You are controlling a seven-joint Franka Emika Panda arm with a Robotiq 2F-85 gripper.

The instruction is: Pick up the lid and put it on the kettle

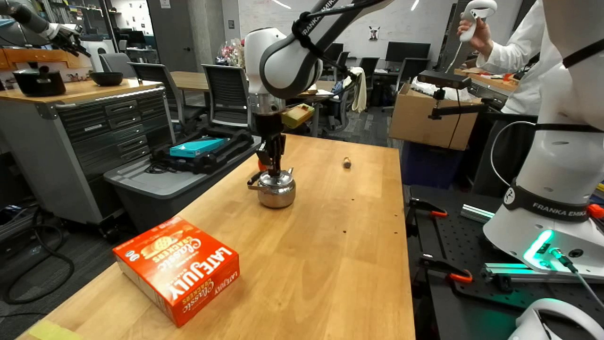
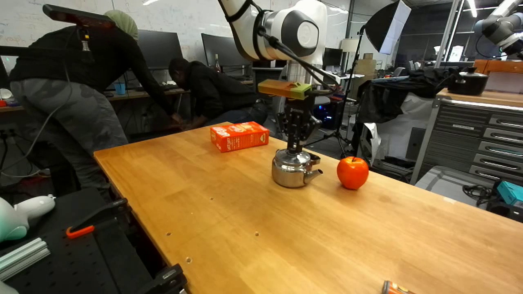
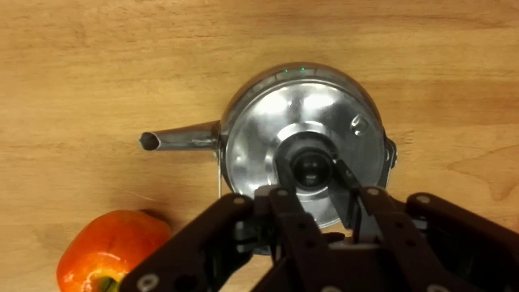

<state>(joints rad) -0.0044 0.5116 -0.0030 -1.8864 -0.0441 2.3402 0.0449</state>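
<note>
The kettle [image 1: 277, 196] is small, squat and shiny steel, with a short spout and a dark handle. It stands upright on the table in both exterior views [image 2: 288, 175]; in the wrist view its spout [image 3: 184, 138] points left. The silvery round lid [image 3: 259, 109] lies over the kettle's top, its black knob [image 3: 312, 168] at the centre. My gripper [image 3: 311, 172] points straight down above the kettle, its fingers on both sides of the knob and seemingly touching it. In both exterior views the fingertips [image 1: 273, 174] [image 2: 294, 150] reach the lid's top. Whether the lid is fully seated is hard to see.
A red apple [image 2: 352, 172] stands close to the kettle on its spout side, also in the wrist view [image 3: 109, 247]. An orange cracker box [image 1: 179, 269] lies on the table. A small cylinder [image 1: 347, 163] lies near the table's far end.
</note>
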